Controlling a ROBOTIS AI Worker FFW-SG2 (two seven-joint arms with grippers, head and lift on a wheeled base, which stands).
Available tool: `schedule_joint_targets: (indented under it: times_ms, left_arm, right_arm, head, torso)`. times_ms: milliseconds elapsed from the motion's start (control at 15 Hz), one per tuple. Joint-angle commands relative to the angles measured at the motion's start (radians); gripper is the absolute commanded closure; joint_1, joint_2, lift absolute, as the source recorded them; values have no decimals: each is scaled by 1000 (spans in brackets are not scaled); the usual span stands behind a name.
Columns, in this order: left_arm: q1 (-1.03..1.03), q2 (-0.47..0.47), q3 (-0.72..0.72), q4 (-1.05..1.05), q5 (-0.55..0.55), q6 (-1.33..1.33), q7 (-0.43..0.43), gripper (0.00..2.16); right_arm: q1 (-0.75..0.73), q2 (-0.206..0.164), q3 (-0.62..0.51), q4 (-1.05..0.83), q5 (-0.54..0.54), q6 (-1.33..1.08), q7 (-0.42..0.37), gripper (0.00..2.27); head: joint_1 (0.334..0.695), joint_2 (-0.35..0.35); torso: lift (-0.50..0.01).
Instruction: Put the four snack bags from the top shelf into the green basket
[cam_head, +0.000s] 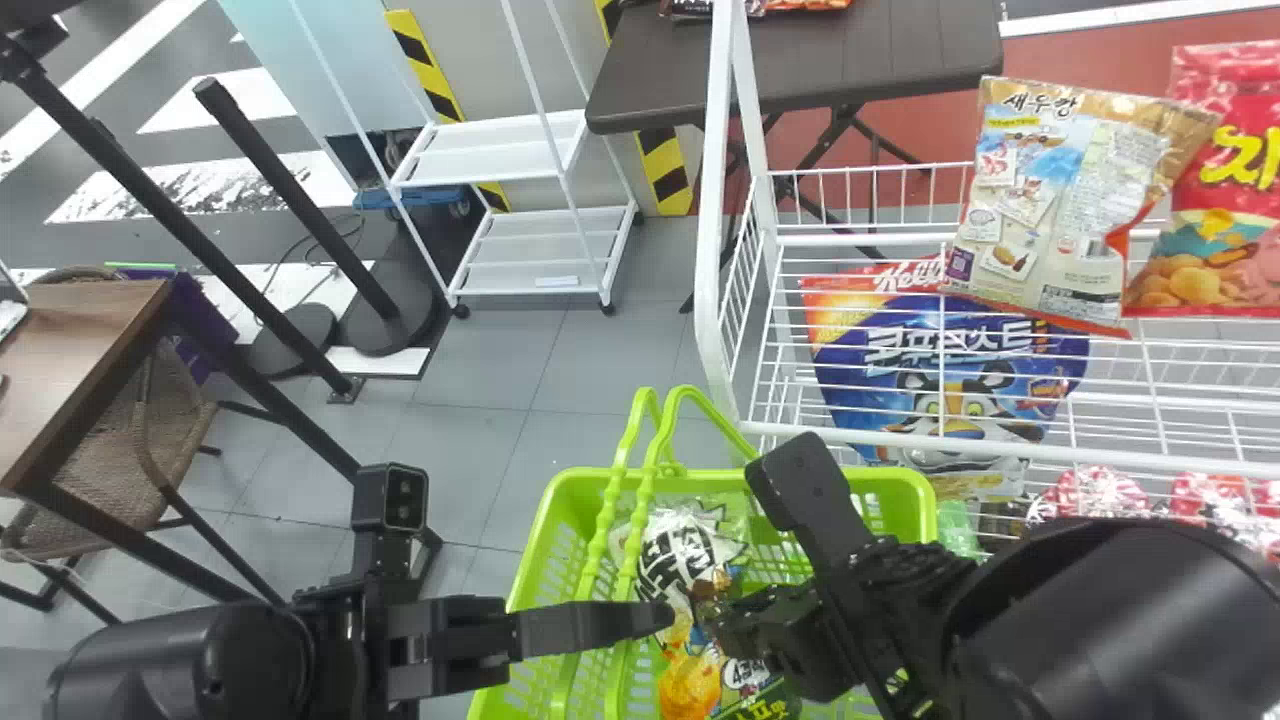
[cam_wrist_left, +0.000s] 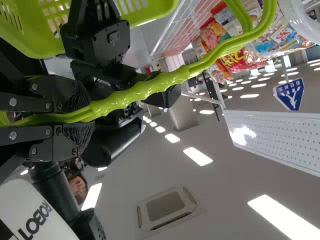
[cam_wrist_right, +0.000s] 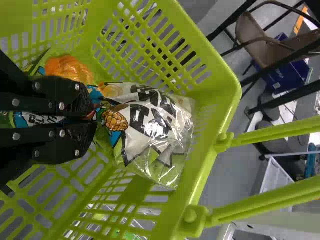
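In the head view my left gripper (cam_head: 650, 619) lies over the green basket (cam_head: 900, 490); in the left wrist view the left gripper (cam_wrist_left: 82, 116) is shut on the basket's handles (cam_wrist_left: 150, 86). My right gripper (cam_head: 712, 615) reaches down inside the basket. Seen from the right wrist, the right gripper (cam_wrist_right: 95, 119) has its fingers closed on the edge of a white-and-black snack bag (cam_wrist_right: 155, 130), which rests against the basket wall. The bag's orange-and-green lower half is partly hidden by the arm. On the rack are a beige bag (cam_head: 1060, 200) and a red bag (cam_head: 1225, 200).
A white wire rack (cam_head: 740, 200) stands just beyond the basket, to the right. Lower in it is a blue cereal bag (cam_head: 940, 370), with small red packs (cam_head: 1100, 492) near the right arm. A dark table (cam_head: 800, 60) and a white cart (cam_head: 490, 150) stand farther back.
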Motion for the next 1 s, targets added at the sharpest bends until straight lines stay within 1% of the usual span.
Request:
schedule_joint_targets:
  times_ms: [0,67,133,200,267,333,400,467,533,600,667,733,800,933]
  left_arm:
    - [-3,1,0,2,0,-1,-10,2148]
    - [-3,3,0,2,2,-1,-10,2148]
    - [-3,3,-2,2,2,-1,-10,2148]
    - [-3,4,-3,2,3,-1,-10,2148]
    - [-1,6,0,2,6,-1,-10,2148]
    - [0,6,6,2,8,-1,-10,2148]
    - [2,7,9,2,14,-1,-10,2148]
    - [2,9,9,2,14,-1,-10,2148]
    - [2,7,8,1,14,-1,-10,2148]
    - [2,7,5,1,14,-1,-10,2148]
    - [2,6,0,1,16,-1,-10,2148]
    - [2,4,-3,1,16,-1,-10,2148]
    - [3,4,-5,1,16,-1,-10,2148]
    - [8,3,-3,1,16,-4,-10,2148]
  right_arm:
    - [69,1,-80,-140,-12,5,31,-1]
    - [93,1,-140,-215,-72,12,52,29]
    - [113,1,-190,-286,-124,18,54,33]
    - [136,-28,-253,-372,-152,30,62,33]
    - [167,-54,-348,-451,-156,97,86,39]
    - [190,-54,-440,-523,-147,140,106,39]
    - [211,-54,-528,-569,-124,147,106,39]
    - [211,-54,-586,-572,-100,113,106,39]
    - [196,-54,-626,-545,-55,67,100,39]
    - [167,-52,-635,-491,-6,15,86,39]
    - [135,-51,-635,-421,29,-62,77,39]
    - [102,-51,-633,-355,52,-120,63,39]
    - [60,-51,-632,-267,71,-203,45,39]
    - [-14,-51,-629,-105,89,-360,32,43]
  head:
    - [695,350]
    - [695,350]
    - [695,350]
    - [695,350]
    - [695,350]
    - [695,350]
    - [695,350]
    - [695,350]
    - [695,350]
    - [695,350]
    - [695,250]
    - [695,204]
    - [695,175]
    - [695,130]
  torso:
    - [0]
    - [0]
    - [0]
    - [0]
    - [0]
    - [0]
    - [0]
    - [0]
    - [0]
    - [0]
    - [0]
    - [0]
    - [0]
    - [0]
